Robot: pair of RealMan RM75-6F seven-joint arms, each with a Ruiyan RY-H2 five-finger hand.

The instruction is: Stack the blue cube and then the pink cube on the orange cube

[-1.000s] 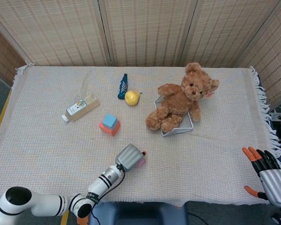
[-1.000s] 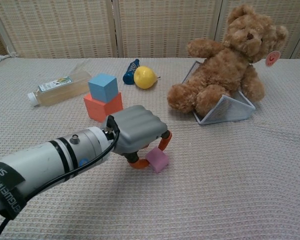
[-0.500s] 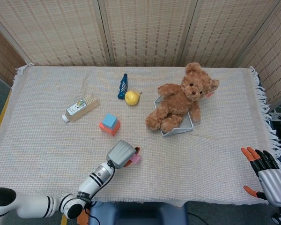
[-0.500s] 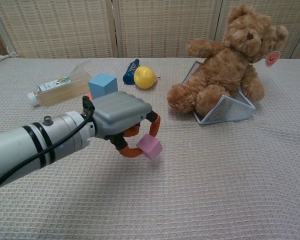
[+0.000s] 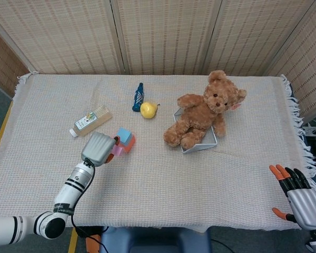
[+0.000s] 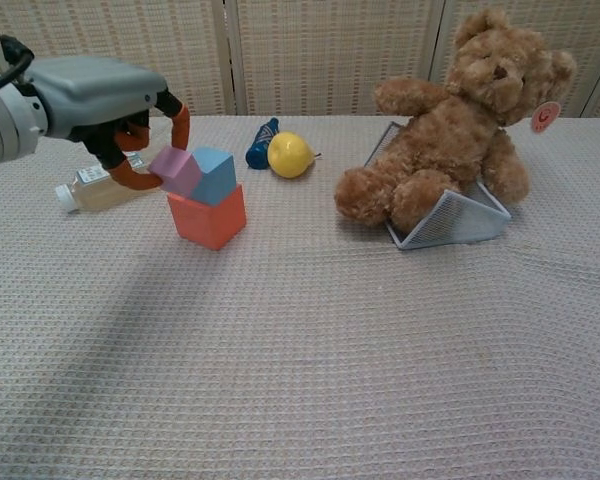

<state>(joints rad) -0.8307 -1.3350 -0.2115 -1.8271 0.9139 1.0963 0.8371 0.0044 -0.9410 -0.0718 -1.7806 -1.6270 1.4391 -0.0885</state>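
The left hand point(image 6: 100, 95) hangs above the table point(image 6: 380, 340), its orange fingers point(image 6: 178, 125) pinching the pink cube point(image 6: 175, 170). That cube is in the air at the blue cube's point(image 6: 216, 174) 9 o'clock side, just beside it. The blue cube sits on the orange cube point(image 6: 209, 216). At 4 o'clock, over the table's front right corner, the right hand point(image 5: 300, 197) holds nothing, fingers spread.

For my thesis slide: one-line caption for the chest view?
Left hand holds the pink cube beside the blue cube stacked on the orange cube.
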